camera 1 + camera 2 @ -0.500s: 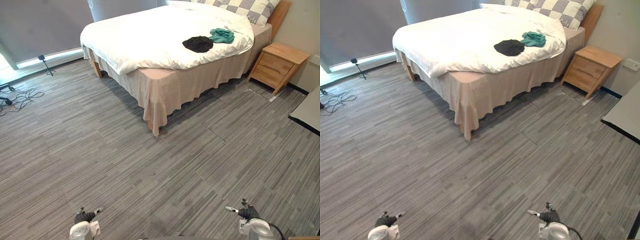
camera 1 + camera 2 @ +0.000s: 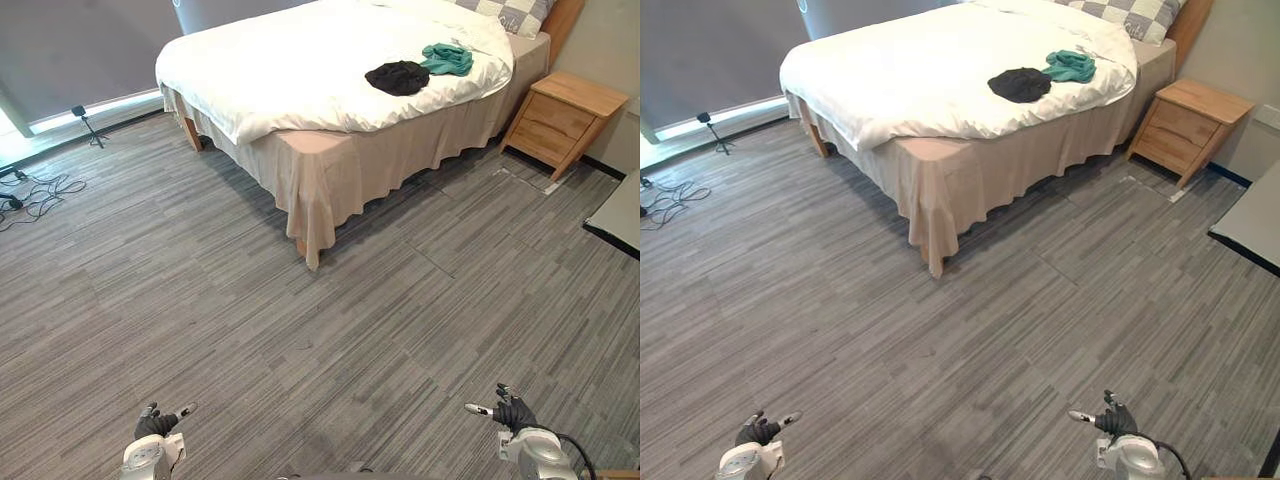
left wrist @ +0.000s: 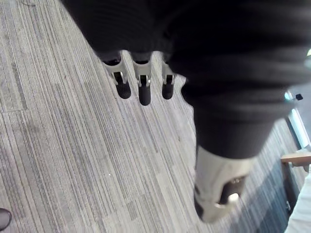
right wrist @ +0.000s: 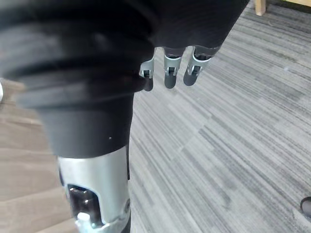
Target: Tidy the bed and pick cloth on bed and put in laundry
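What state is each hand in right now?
Left hand: open, holding nothing, over the floor.
Right hand: open, holding nothing, over the floor.

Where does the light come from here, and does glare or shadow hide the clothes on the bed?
Left eye view: daylight enters under the blind; the bed throws a shadow on the floor along its skirt. Right eye view: the white duvet is bright but without glare; the black cloth and green cloth stand out plainly.
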